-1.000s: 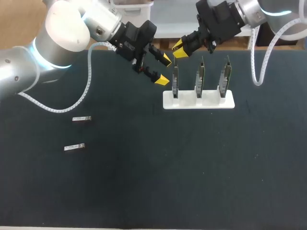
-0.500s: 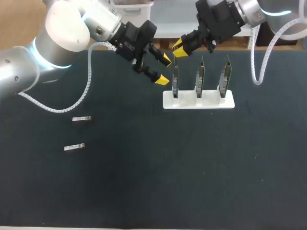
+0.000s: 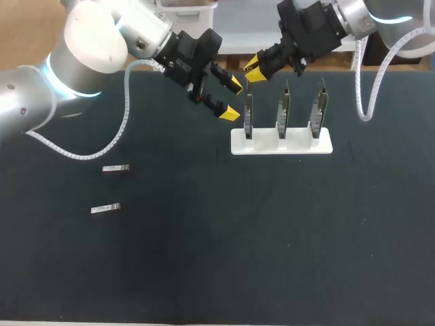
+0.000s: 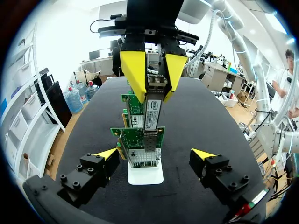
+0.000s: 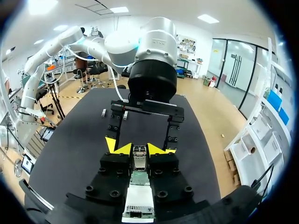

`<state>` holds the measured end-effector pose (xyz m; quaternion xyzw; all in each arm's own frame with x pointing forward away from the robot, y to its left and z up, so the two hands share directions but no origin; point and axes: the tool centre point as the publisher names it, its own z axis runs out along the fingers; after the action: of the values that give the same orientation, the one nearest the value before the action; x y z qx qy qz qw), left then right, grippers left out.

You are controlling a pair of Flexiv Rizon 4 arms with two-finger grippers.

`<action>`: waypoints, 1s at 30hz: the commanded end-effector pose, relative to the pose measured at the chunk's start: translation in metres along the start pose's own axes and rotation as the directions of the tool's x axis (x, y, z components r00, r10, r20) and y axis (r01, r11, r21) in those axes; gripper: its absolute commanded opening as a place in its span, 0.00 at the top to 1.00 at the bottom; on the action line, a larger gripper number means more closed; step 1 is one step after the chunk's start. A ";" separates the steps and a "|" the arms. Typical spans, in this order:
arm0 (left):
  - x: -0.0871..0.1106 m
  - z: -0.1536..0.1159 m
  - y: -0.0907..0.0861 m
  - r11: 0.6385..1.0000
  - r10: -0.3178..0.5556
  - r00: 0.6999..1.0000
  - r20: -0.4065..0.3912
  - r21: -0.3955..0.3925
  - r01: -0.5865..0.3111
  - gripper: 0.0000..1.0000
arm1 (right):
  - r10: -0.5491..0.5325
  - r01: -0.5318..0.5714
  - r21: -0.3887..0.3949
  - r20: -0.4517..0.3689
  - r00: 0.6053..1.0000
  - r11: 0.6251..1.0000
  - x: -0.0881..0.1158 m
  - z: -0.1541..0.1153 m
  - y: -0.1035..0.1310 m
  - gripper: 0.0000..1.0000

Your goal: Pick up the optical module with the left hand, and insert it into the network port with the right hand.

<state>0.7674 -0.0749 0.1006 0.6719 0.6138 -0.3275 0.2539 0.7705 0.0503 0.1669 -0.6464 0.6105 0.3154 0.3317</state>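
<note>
My right gripper (image 3: 251,70) hangs over the leftmost network card (image 3: 248,115) in the white stand (image 3: 299,145), shut on an optical module (image 4: 152,114). The module stands upright with its lower end at the port on that card's top edge (image 4: 141,138). In the right wrist view the module (image 5: 139,155) sits between my yellow fingertips (image 5: 117,146), with the card straight below it. My left gripper (image 3: 232,99) is open just left of the card, facing it, with nothing between its fingers (image 4: 107,153).
Two more cards (image 3: 282,112) (image 3: 317,109) stand upright in the same stand. Two spare modules (image 3: 116,168) (image 3: 106,208) lie on the black table at the left.
</note>
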 end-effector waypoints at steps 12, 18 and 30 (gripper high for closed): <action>-0.001 0.000 0.003 1.000 -0.002 1.000 -0.005 0.006 0.002 0.00 | 0.016 -0.016 -0.003 -0.009 1.000 1.000 0.006 0.003 0.001 1.00; -0.001 0.000 0.003 1.000 -0.002 1.000 -0.005 0.006 0.002 0.00 | -0.007 0.007 0.009 -0.005 1.000 1.000 0.001 0.000 0.003 1.00; -0.001 0.000 0.003 1.000 -0.002 1.000 -0.005 0.006 0.002 0.00 | -0.027 0.027 0.015 -0.013 1.000 1.000 -0.002 0.000 0.003 1.00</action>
<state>0.7674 -0.0749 0.1006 0.6720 0.6138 -0.3275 0.2539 0.7700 0.0505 0.1689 -0.6546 0.6043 0.3050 0.3364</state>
